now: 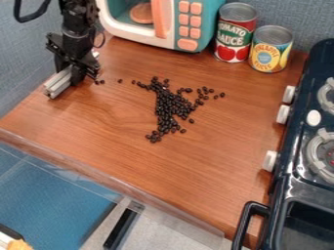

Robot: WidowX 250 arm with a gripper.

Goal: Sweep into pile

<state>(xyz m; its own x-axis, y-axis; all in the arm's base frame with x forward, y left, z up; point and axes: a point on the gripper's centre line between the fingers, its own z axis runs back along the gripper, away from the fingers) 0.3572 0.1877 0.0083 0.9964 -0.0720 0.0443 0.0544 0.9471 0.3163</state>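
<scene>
- Clock directions run with 12 at the top of our view. Dark beans (171, 104) lie loosely spread near the centre of the brown bench (196, 161), with thin trails out towards 2, 7 and 10 o'clock.
- At 10 o'clock hangs a black robot arm (69, 27). Its jaws are narrowed on a grey bar (58, 83), which slants low by the bench's left edge and looks to be our sweeping tool.
- Two stray beans (99, 82) sit just beside the jaws, on their 3 o'clock side. If we set off with the bar held too high, it could ride over them; a jaw tip could also flick them aside.
- The 2 o'clock trail ends well apart from the bar. One long push from the left may drive those outer beans further towards the stove (297, 146) at 4 o'clock, since nothing backs them up.
- Beans are small and probably roll easily, so a fast stroke would likely scatter the heap rather than gather it. Short, slow strokes from several sides seem safer.
- The bar is straight, so beans may slip around its ends; if our grip is off-centre, it could twist under load.
- The 7 o'clock trail points towards the bench's front edge. A transparent strip (111, 180) runs along it, but a hard downward push could bounce beans over.
- Swinging wide towards 12 or 1 o'clock, we could bump the toy microwave (189, 24) or the two cans (236, 31).
</scene>
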